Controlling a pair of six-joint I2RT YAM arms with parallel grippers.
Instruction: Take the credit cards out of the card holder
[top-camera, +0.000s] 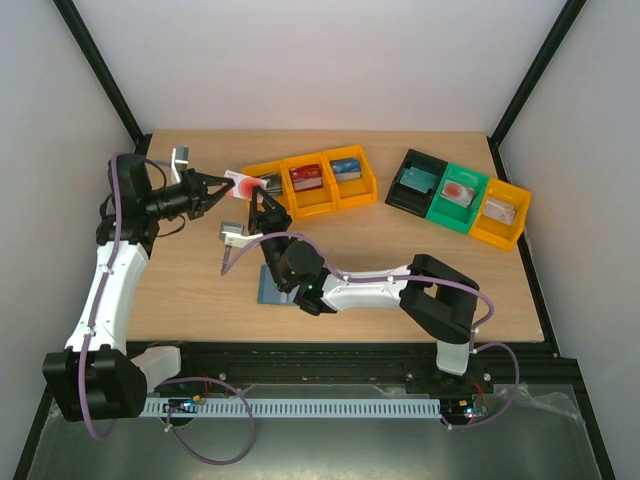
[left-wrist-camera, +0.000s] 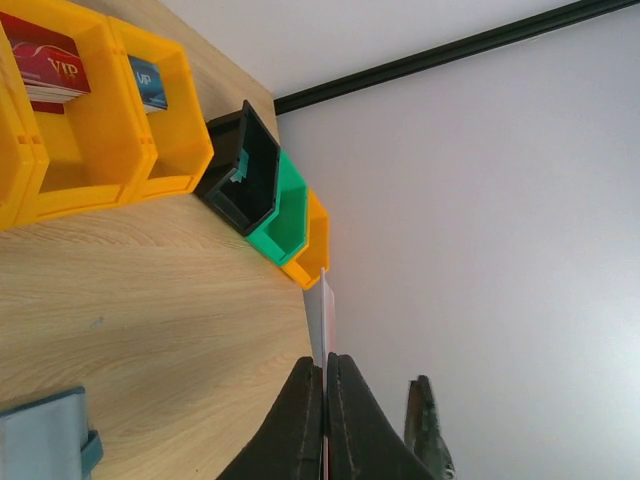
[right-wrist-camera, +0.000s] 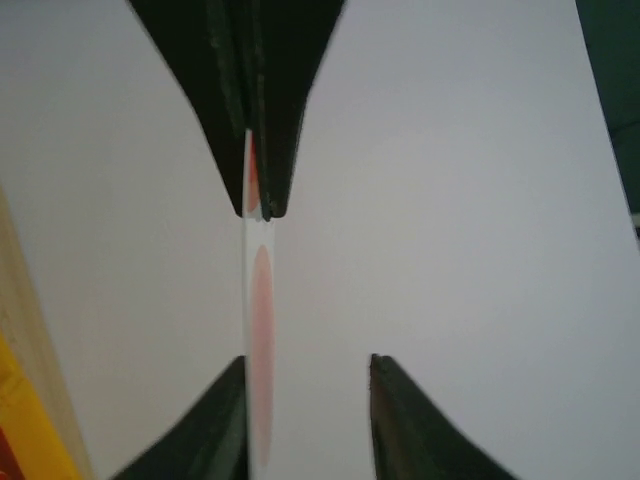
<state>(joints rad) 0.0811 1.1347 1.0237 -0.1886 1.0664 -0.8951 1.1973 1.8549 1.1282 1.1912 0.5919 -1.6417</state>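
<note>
A red-and-white credit card (top-camera: 245, 183) is held in the air in front of the yellow bins, with my left gripper (top-camera: 228, 185) shut on its left end. In the left wrist view the left gripper (left-wrist-camera: 325, 365) pinches the card (left-wrist-camera: 325, 305) edge-on. My right gripper (top-camera: 262, 196) reaches up to the card's other end. In the right wrist view the card (right-wrist-camera: 258, 330) lies against one finger (right-wrist-camera: 215, 420) of the right gripper (right-wrist-camera: 308, 365), the other finger stands apart, so it is open. The teal card holder (top-camera: 272, 290) lies on the table under the right arm and shows as the holder (left-wrist-camera: 45, 435) in the left wrist view.
A row of yellow bins (top-camera: 345, 195) with cards in them stands at the back middle. Black, green and yellow bins (top-camera: 472, 228) stand at the back right. White walls and black frame posts close in the table (top-camera: 430, 245).
</note>
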